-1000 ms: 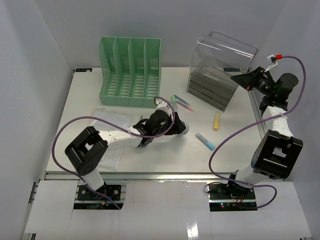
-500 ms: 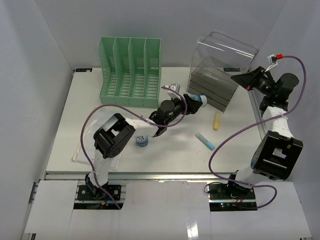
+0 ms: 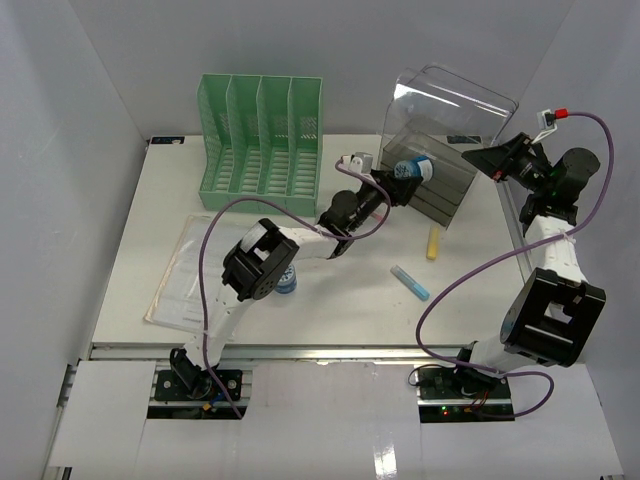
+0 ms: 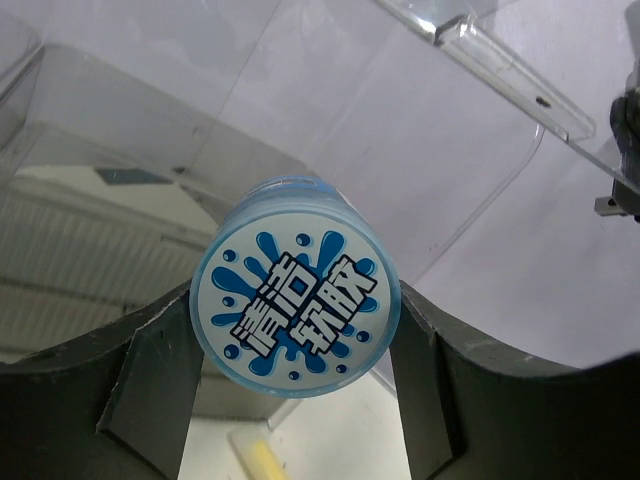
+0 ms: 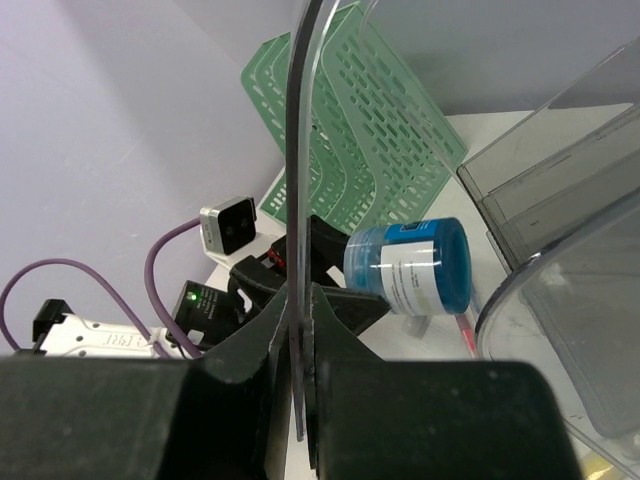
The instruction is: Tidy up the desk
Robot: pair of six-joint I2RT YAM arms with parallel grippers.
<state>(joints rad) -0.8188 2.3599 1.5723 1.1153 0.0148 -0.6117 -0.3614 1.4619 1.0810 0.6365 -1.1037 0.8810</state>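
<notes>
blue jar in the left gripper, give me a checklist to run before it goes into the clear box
1. Grip on the blue jar: ok. In the left wrist view, both fingers of the left gripper press its sides.
2. Box open: ok. The right gripper is closed on the edge of the lid, holding it raised.
3. Jar lined up with the opening: ok. In the top view it sits at the open front of the clear box.
4. Jar clears the rim: cannot tell.
5. Free space inside: cannot tell, because reflections hide it.
6. Strays: ok. The yellow marker and blue marker lie on the desk, apart from the arm.
</notes>
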